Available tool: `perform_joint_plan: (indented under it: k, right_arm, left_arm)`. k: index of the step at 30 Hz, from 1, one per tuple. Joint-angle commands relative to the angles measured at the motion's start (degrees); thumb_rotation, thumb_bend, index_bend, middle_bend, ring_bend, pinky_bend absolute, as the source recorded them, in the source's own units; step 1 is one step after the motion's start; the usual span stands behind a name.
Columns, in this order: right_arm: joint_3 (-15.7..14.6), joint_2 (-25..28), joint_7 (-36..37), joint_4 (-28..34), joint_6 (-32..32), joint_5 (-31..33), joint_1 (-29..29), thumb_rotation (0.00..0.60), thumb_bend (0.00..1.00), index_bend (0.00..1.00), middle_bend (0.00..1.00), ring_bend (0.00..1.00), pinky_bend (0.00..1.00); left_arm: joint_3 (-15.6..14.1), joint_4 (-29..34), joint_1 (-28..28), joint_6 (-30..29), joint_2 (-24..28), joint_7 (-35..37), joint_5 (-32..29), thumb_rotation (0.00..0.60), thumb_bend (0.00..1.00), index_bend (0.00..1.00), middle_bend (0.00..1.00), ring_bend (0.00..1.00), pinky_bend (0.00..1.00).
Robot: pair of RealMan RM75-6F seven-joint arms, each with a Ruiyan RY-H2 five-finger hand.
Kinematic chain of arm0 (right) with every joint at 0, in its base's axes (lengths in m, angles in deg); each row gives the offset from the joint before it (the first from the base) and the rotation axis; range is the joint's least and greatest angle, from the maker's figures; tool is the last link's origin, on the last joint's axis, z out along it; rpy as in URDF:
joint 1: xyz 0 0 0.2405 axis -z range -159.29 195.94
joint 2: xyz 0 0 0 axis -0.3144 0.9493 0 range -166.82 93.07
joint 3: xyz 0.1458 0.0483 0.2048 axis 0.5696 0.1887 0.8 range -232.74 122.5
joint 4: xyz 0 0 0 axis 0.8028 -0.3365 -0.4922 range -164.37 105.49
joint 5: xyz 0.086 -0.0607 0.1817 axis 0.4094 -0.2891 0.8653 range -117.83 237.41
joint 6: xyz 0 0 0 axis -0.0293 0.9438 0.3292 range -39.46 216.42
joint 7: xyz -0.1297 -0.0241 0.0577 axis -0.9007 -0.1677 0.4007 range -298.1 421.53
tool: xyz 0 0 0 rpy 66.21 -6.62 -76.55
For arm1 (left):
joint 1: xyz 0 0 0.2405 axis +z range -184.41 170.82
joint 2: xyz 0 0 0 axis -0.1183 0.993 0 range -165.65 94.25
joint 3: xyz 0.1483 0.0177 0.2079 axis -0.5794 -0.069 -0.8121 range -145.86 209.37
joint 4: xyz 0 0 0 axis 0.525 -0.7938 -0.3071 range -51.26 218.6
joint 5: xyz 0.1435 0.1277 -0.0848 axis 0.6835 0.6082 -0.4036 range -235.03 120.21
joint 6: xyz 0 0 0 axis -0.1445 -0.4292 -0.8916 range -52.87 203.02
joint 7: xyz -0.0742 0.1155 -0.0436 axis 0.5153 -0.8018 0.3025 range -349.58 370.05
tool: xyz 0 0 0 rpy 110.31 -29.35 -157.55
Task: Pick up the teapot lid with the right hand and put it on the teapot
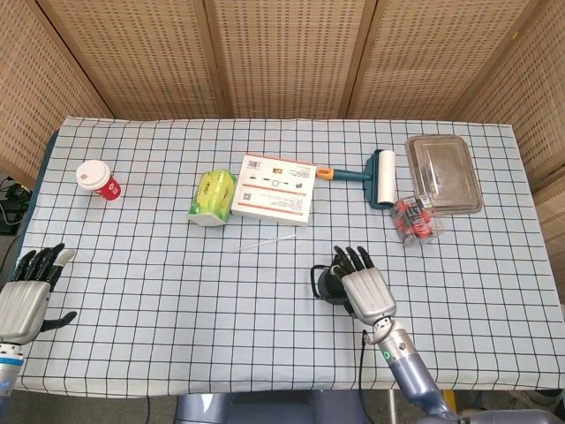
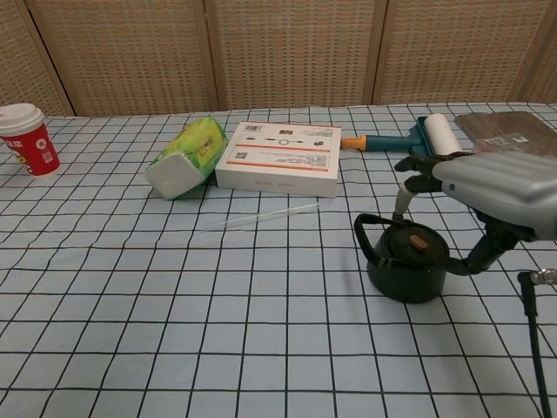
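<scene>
The dark teapot (image 2: 406, 270) stands at the near middle of the table, handle to its left. Its dark lid (image 2: 409, 249) with an orange knob sits on the pot's opening. My right hand (image 2: 487, 187) hovers just above and to the right of the pot, fingers spread and empty, fingertips (image 2: 409, 162) clear of the lid. From the head view the right hand (image 1: 364, 287) covers most of the teapot (image 1: 325, 281), and the lid is hidden there. My left hand (image 1: 26, 296) stays at the table's near left corner, fingers apart, holding nothing.
A white box (image 2: 280, 158), a green tissue pack (image 2: 184, 157) and a thin clear straw (image 2: 261, 216) lie behind the pot. A lint roller (image 2: 426, 139), a clear-lidded container (image 1: 443, 173) and a small clear box (image 1: 415, 218) are at the right. A red cup (image 2: 28, 139) stands far left.
</scene>
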Motion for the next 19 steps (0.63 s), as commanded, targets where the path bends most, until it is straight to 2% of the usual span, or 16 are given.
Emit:
perform_joint_plan:
  k: [1, 7, 10, 13, 16, 19]
  right_arm:
    - [-0.94, 2.68, 0.73, 2.14, 2.48, -3.44, 1.48, 0.600, 0.39, 0.29, 0.03, 0.00, 0.00]
    - [-4.48, 7.29, 4.26, 1.87, 5.83, -10.10, 5.25, 0.600, 0.29, 0.18, 0.00, 0.00, 0.00]
    - [-7.09, 9.28, 8.97, -1.58, 7.98, -14.13, 8.40, 0.600, 0.25, 0.11, 0.00, 0.00, 0.00]
    - [-9.32, 10.84, 17.41, -7.92, 10.92, -18.83, 12.18, 0.600, 0.24, 0.08, 0.00, 0.00, 0.00]
    - [-10.45, 11.16, 23.99, -14.02, 13.66, -22.70, 14.96, 0.600, 0.24, 0.08, 0.00, 0.00, 0.00]
    - [-10.88, 11.38, 27.31, -17.43, 15.45, -24.39, 17.01, 0.600, 0.23, 0.08, 0.00, 0.00, 0.00]
  left_arm:
    - [0.02, -0.08, 0.10, -0.30, -0.05, 0.21, 0.20, 0.600, 0.10, 0.00, 0.00, 0.00, 0.00]
    - [0.05, -0.36, 0.31, -1.09, -0.31, 0.44, 0.77, 0.600, 0.10, 0.00, 0.00, 0.00, 0.00]
    - [0.17, -0.60, 0.45, -1.53, -0.55, 0.50, 0.85, 0.600, 0.10, 0.00, 0.00, 0.00, 0.00]
    - [0.38, -0.91, 0.61, -2.39, -0.92, 0.87, 1.32, 0.600, 0.10, 0.00, 0.00, 0.00, 0.00]
    - [0.61, -1.52, 0.76, -3.23, -1.40, 1.40, 1.79, 0.600, 0.10, 0.00, 0.00, 0.00, 0.00]
    - [0.77, -2.13, 0.83, -3.65, -1.81, 1.66, 1.98, 0.600, 0.10, 0.00, 0.00, 0.00, 0.00]
